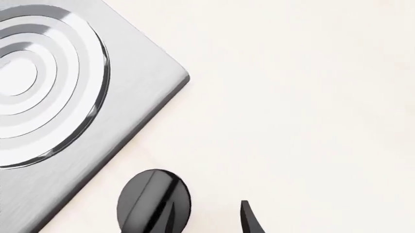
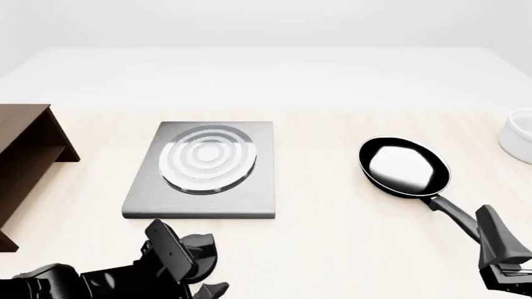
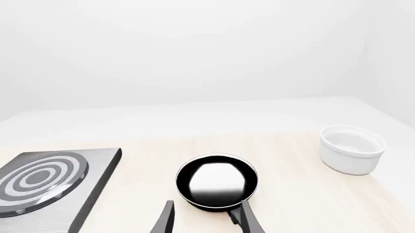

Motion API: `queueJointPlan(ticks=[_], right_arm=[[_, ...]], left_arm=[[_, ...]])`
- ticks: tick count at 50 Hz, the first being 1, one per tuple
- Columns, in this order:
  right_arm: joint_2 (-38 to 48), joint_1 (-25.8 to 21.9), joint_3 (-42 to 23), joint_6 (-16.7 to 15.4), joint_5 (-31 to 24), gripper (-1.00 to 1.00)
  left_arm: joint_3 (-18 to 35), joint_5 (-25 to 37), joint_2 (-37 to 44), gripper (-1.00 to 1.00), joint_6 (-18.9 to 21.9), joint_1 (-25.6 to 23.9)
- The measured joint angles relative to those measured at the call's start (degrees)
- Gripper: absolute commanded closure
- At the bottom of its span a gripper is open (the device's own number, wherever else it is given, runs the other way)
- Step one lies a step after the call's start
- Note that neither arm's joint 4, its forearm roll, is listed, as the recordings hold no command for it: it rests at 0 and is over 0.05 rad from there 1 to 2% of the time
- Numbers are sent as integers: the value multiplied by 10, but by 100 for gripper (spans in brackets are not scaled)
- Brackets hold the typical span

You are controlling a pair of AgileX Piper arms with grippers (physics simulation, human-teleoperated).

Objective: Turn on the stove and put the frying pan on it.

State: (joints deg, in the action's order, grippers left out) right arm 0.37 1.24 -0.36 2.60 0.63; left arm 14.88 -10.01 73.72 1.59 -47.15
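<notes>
The stove (image 2: 206,163), a grey square plate with silver rings, lies left of centre; it also shows in the left wrist view (image 1: 58,82) and the right wrist view (image 3: 45,179). Its black oval knob (image 1: 154,201) lies just off the plate's near edge. My left gripper (image 1: 207,221) is open right at the knob, one finger overlapping it; in the front view this gripper (image 2: 204,268) hides part of the knob. The frying pan (image 2: 405,167) sits right of the stove, empty. My right gripper (image 2: 503,249) is open near the pan's handle (image 2: 453,212), pan (image 3: 217,182) ahead of it.
A white bowl (image 2: 519,134) stands at the right edge, beyond the pan; it also shows in the right wrist view (image 3: 352,148). A brown wooden shelf (image 2: 25,156) stands at the far left. Bare table lies between stove and pan.
</notes>
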Motion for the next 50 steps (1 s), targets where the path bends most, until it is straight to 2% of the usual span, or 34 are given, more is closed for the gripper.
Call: queueJointPlan(ticks=[17, 24, 28, 38, 44, 50], right_arm=[[0, 0, 0, 0, 0, -100], [0, 1, 0, -1, 0, -100], [0, 1, 0, -1, -1, -100], [0, 0, -1, -5, -5, -100], [4, 0, 0, -7, -5, -100], [13, 0, 0, -9, -2, -100]], left_arm=[[39, 147, -149, -100, -17, -49], [54, 224, -243, -100, -7, -39], [49, 264, -314, -100, 9, -14], [32, 389, -561, -100, 64, 99], [14, 408, -642, -100, 79, 160], [-16, 390, -686, -100, 90, 213]])
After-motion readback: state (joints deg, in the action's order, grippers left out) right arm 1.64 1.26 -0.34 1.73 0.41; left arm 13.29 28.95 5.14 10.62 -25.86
